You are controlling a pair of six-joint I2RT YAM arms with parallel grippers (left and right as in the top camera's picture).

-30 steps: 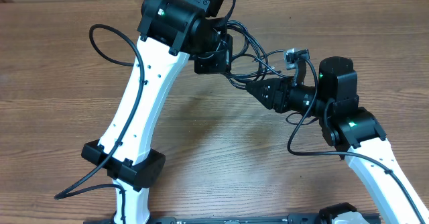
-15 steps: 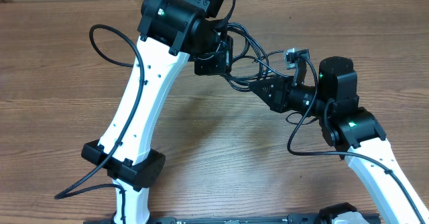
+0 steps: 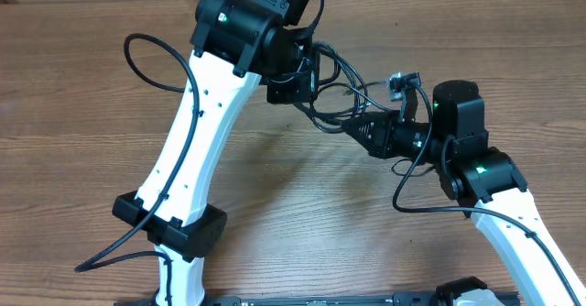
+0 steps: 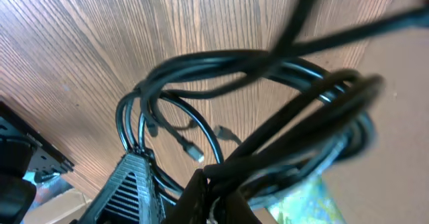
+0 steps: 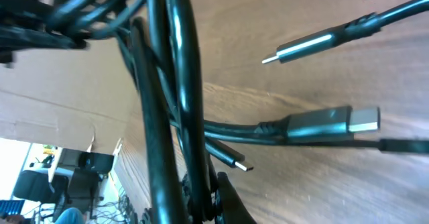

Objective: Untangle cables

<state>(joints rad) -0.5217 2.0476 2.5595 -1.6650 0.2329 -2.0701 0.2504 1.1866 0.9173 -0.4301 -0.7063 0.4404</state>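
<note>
Holding the left end effector (image 3: 309, 75) pressed together on the cables (image 3: 343, 79), pinching a bunch of glossy black loops above the table (image 3: 92, 159). Holding the right end effector (image 3: 348, 123) likewise closed, clamping on strands of the same tangle from the lower right, tip pointing up-left toward the left one, the two near each other but apart. Hanging between and around both: the cables in a knotted cluster of overlapping loops, lifted off the wood and spreading toward the table's far edge. Showing, in the left wrist view, thick coils curving overhead and two small plug tips (image 4: 194, 151) dangling inside the loop over the wood grain. Showing, in the right wrist view, a slim silver pin plug (image 5: 305, 49) pointing left, a broader grey plug (image 5: 335, 122) with a flat metal end pointing right, and a small dark-sleeved plug (image 5: 233, 161) angling down-right, all three hanging well above the table. Extending outward: left arm (image 3: 206, 132), white with black joints, arching from the near edge up to the tangle; right arm (image 3: 513, 228), bending in from the lower right, green lights glowing on its black housing. Trailing along both arms: thicker black wires (image 3: 127, 54), looping clear of the tangle.
</note>
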